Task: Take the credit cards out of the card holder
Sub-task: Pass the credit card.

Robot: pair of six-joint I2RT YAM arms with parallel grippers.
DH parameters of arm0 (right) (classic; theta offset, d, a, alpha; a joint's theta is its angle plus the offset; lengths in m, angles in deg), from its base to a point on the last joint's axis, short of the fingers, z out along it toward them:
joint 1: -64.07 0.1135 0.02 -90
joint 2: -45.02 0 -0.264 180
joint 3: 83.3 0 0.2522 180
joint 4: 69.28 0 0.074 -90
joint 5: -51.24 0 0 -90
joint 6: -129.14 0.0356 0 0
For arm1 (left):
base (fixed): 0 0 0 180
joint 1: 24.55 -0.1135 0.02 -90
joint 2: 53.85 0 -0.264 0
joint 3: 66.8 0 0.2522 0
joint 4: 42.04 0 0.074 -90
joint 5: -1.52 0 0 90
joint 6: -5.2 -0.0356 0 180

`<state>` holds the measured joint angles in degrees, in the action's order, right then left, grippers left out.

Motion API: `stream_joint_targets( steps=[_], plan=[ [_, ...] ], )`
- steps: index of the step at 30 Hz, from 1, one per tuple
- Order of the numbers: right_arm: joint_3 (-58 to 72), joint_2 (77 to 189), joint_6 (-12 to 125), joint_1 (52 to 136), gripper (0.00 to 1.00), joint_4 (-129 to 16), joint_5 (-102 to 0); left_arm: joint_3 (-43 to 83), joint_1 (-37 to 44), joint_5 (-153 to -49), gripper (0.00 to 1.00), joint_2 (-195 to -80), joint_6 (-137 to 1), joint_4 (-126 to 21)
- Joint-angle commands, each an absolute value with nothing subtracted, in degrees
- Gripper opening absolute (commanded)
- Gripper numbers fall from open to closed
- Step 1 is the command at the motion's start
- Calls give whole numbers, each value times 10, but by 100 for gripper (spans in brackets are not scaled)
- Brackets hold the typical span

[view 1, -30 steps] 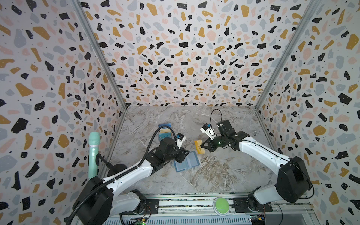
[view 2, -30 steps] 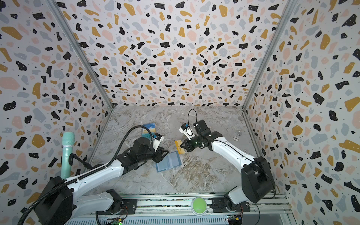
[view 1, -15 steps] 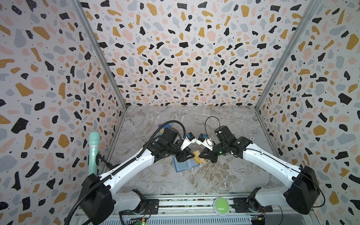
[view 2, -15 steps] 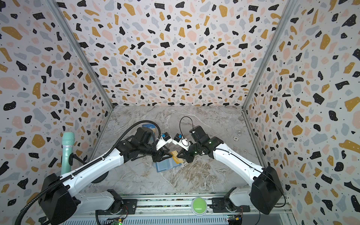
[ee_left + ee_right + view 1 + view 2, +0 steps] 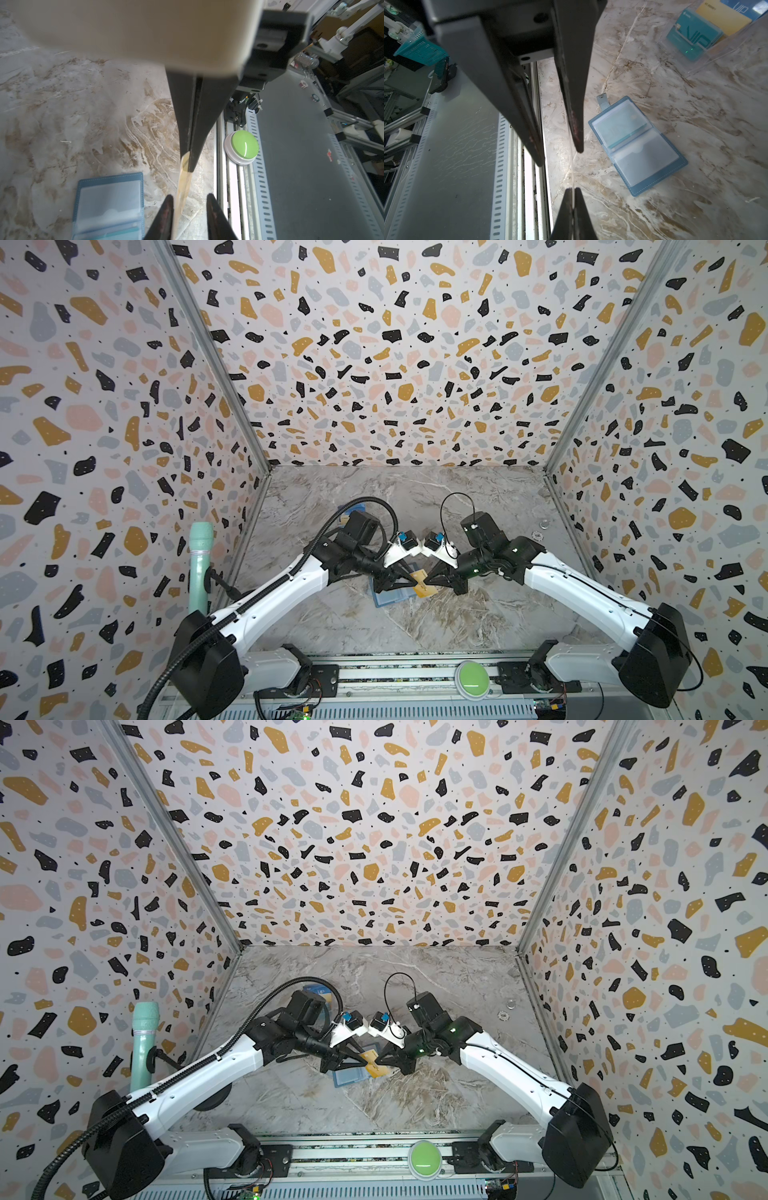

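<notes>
Yellow card (image 5: 184, 187) clamped in right claw (image 5: 572, 192); left claw (image 5: 189, 205) apart astride it; card holder (image 5: 637, 145) seemingly below.

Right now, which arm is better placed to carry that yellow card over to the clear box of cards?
Left, probably. The left gripper has open jaws either side of the yellow card that the right gripper pinches, and the clear box lies nearer that arm.

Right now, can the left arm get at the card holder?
Likely yes, after a detour. The card holder lies open and uncovered on the table near the left gripper, but its jaws stand open around the yellow card that the right gripper pinches; it should clear that first.
</notes>
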<state>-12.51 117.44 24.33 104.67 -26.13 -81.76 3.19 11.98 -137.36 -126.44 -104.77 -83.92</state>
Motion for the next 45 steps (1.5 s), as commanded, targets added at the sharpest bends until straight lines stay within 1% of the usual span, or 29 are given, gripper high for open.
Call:
stream_joint_targets(
  steps=[1,5,9,10,11,12,13,15,18,21,23,26,28,31,35,37,39,45],
  plan=[
    [-126,1159,232,1049,0,-270,-829,31,123,-1430,14,-1256,-1050,-820],
    [-126,1149,236,1049,0,-276,-830,26,123,-1435,0,-1257,-1054,-830],
    [-131,1130,256,1049,1,-297,-814,24,122,-1433,0,-1253,-1042,-825],
    [-133,1125,263,1048,10,-302,-805,24,122,-1436,0,-1250,-1031,-817],
    [-134,1122,271,1046,26,-305,-796,24,122,-1439,0,-1247,-1021,-805],
    [-137,1117,282,1041,46,-309,-787,23,121,-1440,0,-1243,-1007,-790],
    [-139,1111,292,1033,58,-315,-784,21,121,-1439,0,-1238,-988,-769],
    [-151,1098,318,1010,70,-333,-787,13,118,-1431,0,-1224,-939,-714],
    [-188,1065,371,963,82,-396,-818,-10,108,-1398,0,-1200,-850,-604],
    [-251,1024,453,925,89,-516,-862,-38,99,-1341,0,-1181,-755,-493],
    [-295,1005,519,913,90,-615,-885,-53,95,-1309,0,-1172,-702,-427],
    [-365,996,630,910,89,-805,-901,-82,94,-1269,0,-1161,-620,-314],
    [-401,1003,700,910,87,-939,-910,-100,93,-1250,0,-1157,-574,-247],
    [-428,1030,776,911,83,-1089,-908,-112,91,-1229,0,-1155,-533,-194],
    [-429,1074,827,918,75,-1202,-901,-130,90,-1222,0,-1151,-488,-129],
    [-421,1099,847,923,68,-1251,-900,-138,90,-1219,0,-1149,-469,-101],
    [-411,1117,858,931,63,-1282,-899,-145,90,-1215,0,-1149,-460,-86],
    [-374,1163,869,953,54,-1331,-891,-166,89,-1213,0,-1148,-442,-50]
  ],
)
